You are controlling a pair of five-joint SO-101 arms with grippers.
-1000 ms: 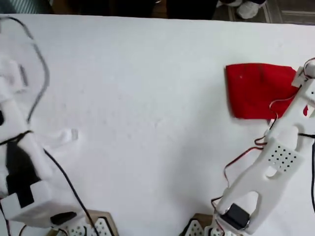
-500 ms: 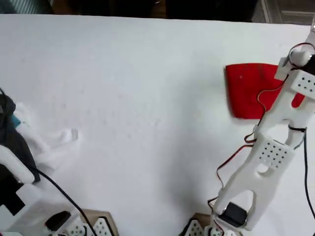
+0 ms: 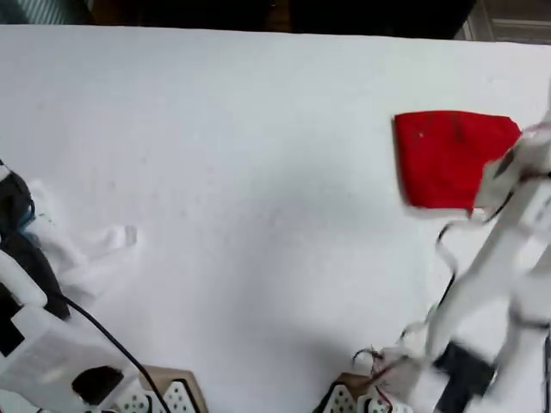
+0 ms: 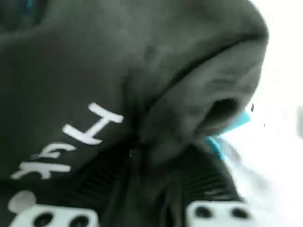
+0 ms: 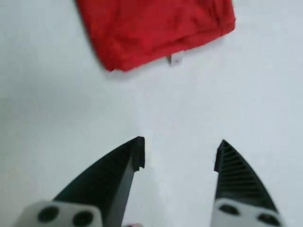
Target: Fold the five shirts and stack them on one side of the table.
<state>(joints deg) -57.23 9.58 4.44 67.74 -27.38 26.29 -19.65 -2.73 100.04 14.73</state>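
Two shirts: the left end effector point(image 4: 151, 163) clamps a bunched dark shirt point(image 4: 118, 66), the right end effector point(image 5: 181, 142) hangs spread wide above the counter point(image 3: 258, 172) near the red shirt point(image 5: 156, 28).

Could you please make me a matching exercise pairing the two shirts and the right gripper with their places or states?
Things:
1. red shirt
2. dark shirt
3. right gripper

Places or states:
A. open above bare table
B. bunched up in the left gripper
C. lying flat on the table

Pairs: 1-C, 2-B, 3-A.
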